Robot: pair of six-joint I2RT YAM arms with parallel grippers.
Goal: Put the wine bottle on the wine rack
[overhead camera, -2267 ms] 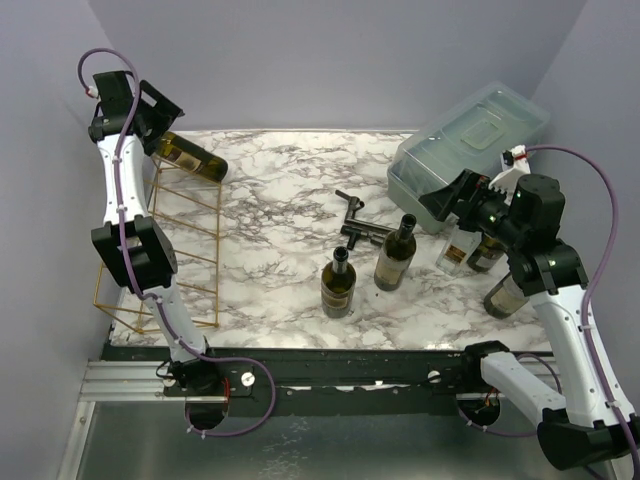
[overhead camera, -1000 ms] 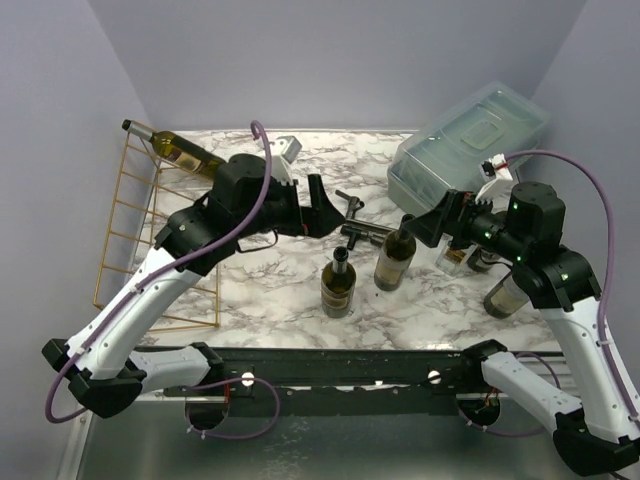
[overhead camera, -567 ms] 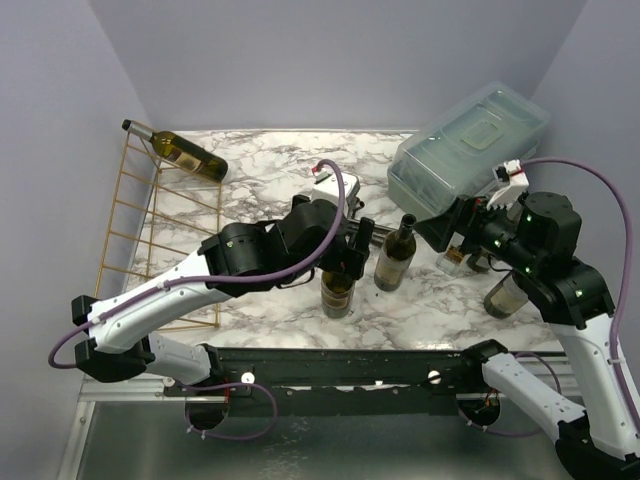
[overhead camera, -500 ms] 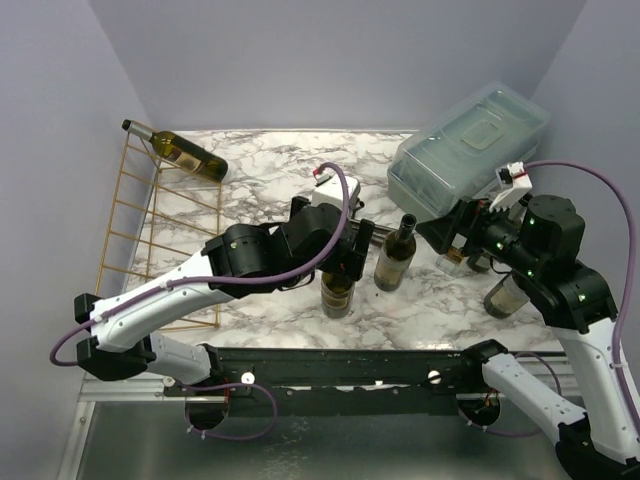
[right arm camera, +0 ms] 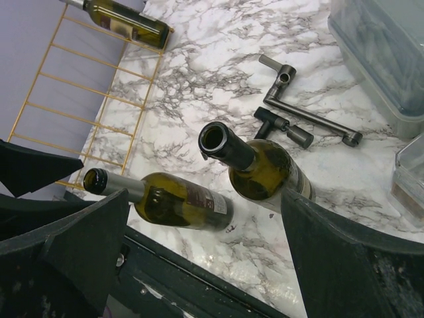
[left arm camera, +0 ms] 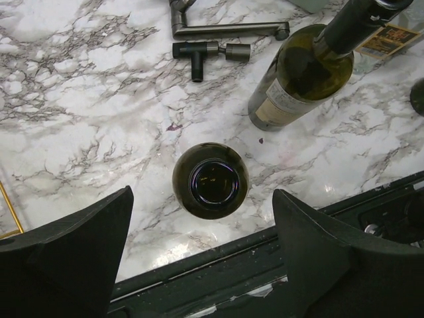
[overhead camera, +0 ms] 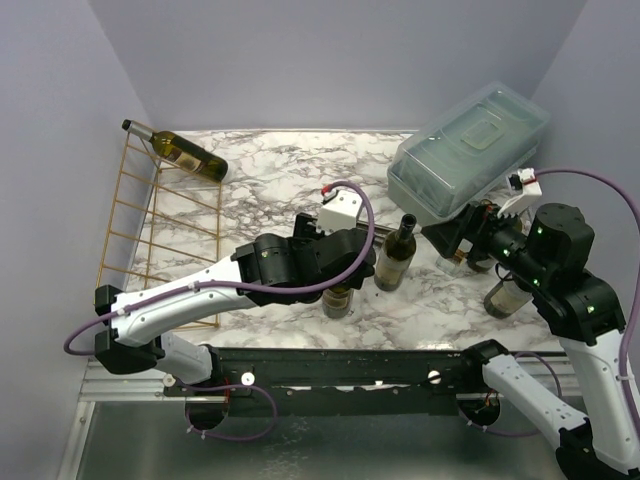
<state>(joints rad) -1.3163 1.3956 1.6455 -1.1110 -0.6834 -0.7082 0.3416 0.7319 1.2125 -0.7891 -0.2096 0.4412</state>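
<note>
The gold wire wine rack [overhead camera: 160,235] stands at the far left, and one wine bottle [overhead camera: 186,155] lies across its top. It also shows in the right wrist view [right arm camera: 126,16]. Two open bottles stand mid-table: the front one [overhead camera: 338,302] and one to its right [overhead camera: 397,256]. My left gripper [overhead camera: 342,274] hangs open over the front bottle. The left wrist view looks straight down its mouth [left arm camera: 211,180], with the fingers [left arm camera: 73,252] spread wide either side, not touching. My right gripper [overhead camera: 448,238] is open and empty, right of the second bottle [right arm camera: 262,165].
A translucent grey lidded box [overhead camera: 470,140] sits at the back right. A dark metal corkscrew tool [left arm camera: 218,40] lies behind the standing bottles. More bottles [overhead camera: 508,295] stand at the right edge under my right arm. The black front rail [left arm camera: 265,278] runs just below the front bottle.
My left arm has swung from the rack's top corner to the table's middle, now above the front bottle. The bottle stays on the rack. My right arm has shifted slightly toward the front.
</note>
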